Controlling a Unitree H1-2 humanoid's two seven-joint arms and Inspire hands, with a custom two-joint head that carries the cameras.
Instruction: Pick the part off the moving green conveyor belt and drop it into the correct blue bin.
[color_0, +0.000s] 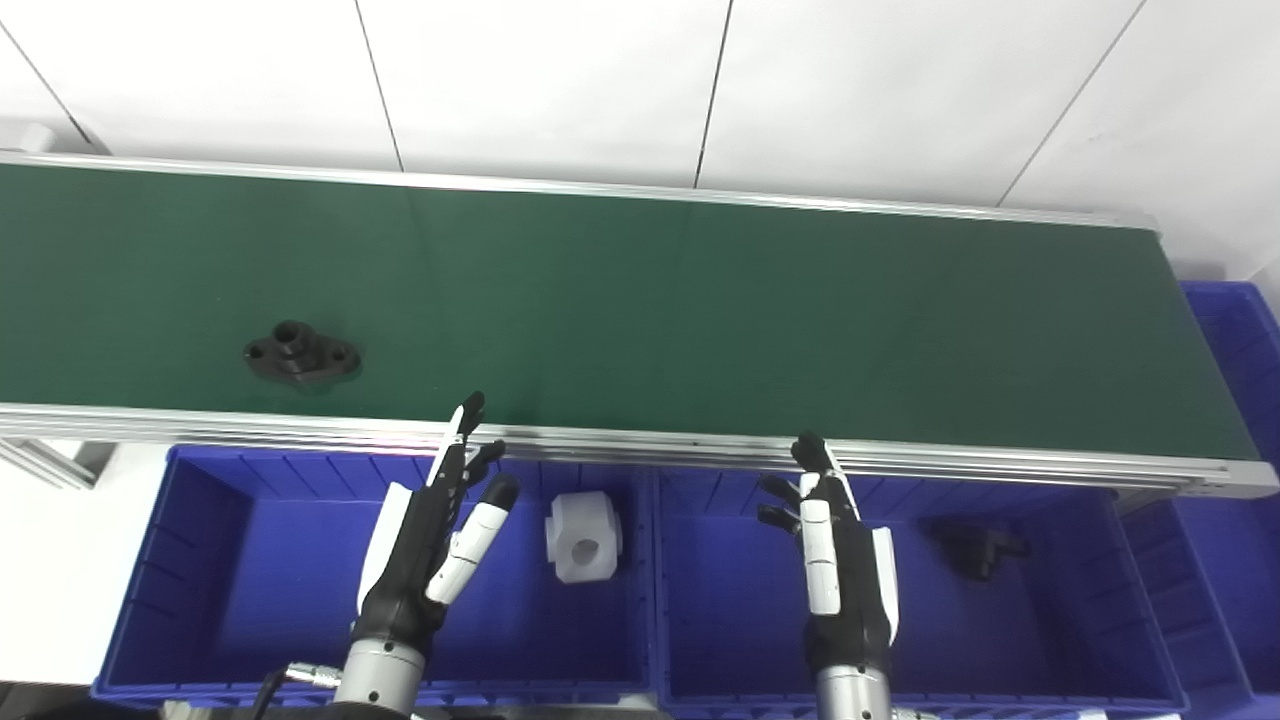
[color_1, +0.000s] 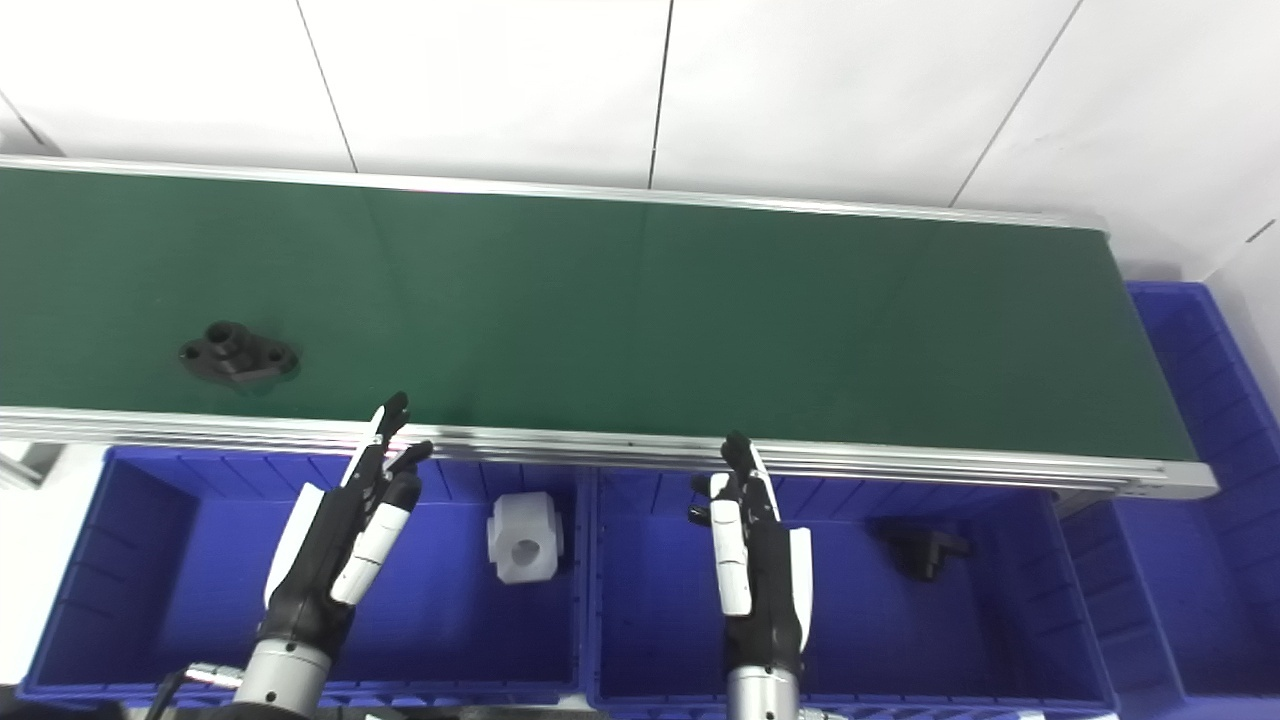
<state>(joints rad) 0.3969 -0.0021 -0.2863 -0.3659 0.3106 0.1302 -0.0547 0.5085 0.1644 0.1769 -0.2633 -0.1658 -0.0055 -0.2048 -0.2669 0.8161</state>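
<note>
In the left eye view, a black flanged metal part (color_0: 302, 355) with a raised round collar lies flat at the left of the green conveyor belt (color_0: 700, 300), its long axis running nearly left to right and tilted slightly down to the right, while the left hand (color_0: 432, 530) and right hand (color_0: 835, 550) hover empty, fingers apart and pointing up-frame, over the left blue plastic bin (color_0: 200, 560) and the middle blue plastic bin (color_0: 1100, 600). In the right eye view, the same part sits near the frame's left edge, a white blocky part (color_1: 525, 537) lies in the left bin, a small black part (color_1: 920, 548) in the middle bin, a third blue bin (color_1: 1190, 400) stands at the right edge, and white panelled wall (color_1: 640, 90) fills the top.
</note>
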